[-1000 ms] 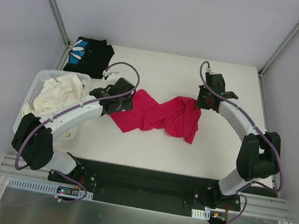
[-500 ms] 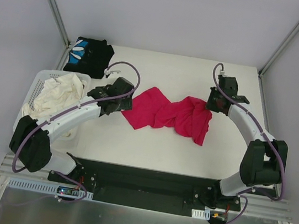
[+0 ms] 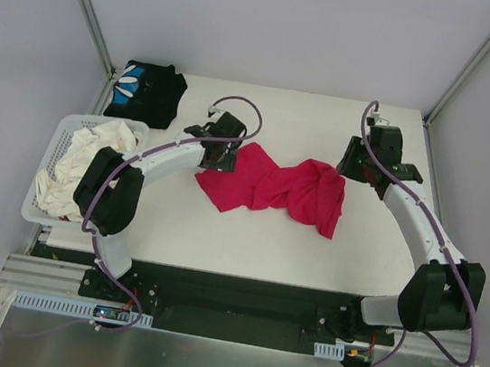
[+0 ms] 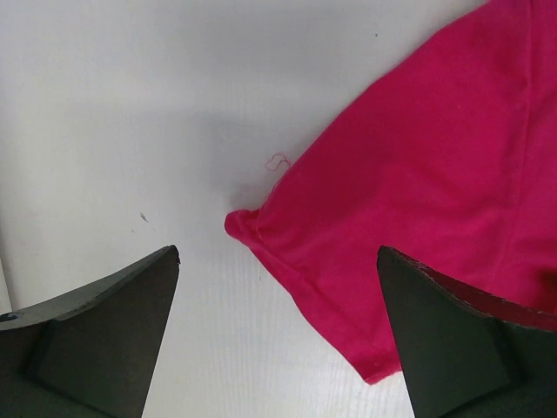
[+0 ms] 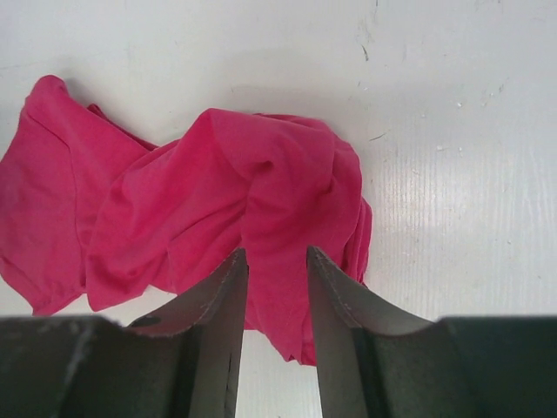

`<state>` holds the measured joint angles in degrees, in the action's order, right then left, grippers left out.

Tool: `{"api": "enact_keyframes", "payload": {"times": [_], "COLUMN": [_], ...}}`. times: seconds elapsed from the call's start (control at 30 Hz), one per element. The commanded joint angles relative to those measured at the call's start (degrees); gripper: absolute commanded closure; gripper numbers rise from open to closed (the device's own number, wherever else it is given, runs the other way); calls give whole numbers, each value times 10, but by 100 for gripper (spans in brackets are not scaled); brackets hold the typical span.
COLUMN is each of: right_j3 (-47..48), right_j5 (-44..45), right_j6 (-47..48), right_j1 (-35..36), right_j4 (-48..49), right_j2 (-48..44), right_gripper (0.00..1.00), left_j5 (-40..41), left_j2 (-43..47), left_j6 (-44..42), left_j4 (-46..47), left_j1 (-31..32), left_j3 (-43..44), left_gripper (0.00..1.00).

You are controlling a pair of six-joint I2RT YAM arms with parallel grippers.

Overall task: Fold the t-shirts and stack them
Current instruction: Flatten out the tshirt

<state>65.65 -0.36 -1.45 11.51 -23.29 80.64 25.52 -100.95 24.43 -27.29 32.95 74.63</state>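
Swung rightward, left pincer (image 4: 278, 251) gapes wide; right pincer (image 5: 275, 252) stands parted, released above magenta t-shirt (image 3: 272, 184).

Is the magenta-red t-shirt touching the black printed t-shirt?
Apart. The top view shows bare white table between the crumpled magenta-red cloth t-shirt and the folded black blue-and-white-print t-shirt in the far left corner.

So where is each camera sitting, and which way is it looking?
Top camera: high above and behind the arms, looking down at the white table; both arms show, with the left claw and right claw.
Left wrist camera: on the left arm, looking down at the table; its two dark fingers spread wide.
Right wrist camera: on the right arm, looking down; its fingers sit closer together.
Shared: all three see the bright magenta-red soft cloth t-shirt.
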Motion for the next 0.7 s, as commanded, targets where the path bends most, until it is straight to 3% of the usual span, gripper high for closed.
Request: {"api": "enact_keyframes", "payload": {"times": [0.0,0.67], "right_j3": [-3,-3], "right_j5": [-1,0], "right_j6": [7,8], "right_j1": [2,0], "right_j4": [-17,-13], "right_j2": [-44,-81], "right_gripper": [64,63], "left_j5": [-13,-107], "left_j2": [-19,-6], "left_j6": [-5,12], "left_j4": [2,57], "left_j1": [-20,-61], "left_j3": [27,-76], "left_gripper": [4,3]}}
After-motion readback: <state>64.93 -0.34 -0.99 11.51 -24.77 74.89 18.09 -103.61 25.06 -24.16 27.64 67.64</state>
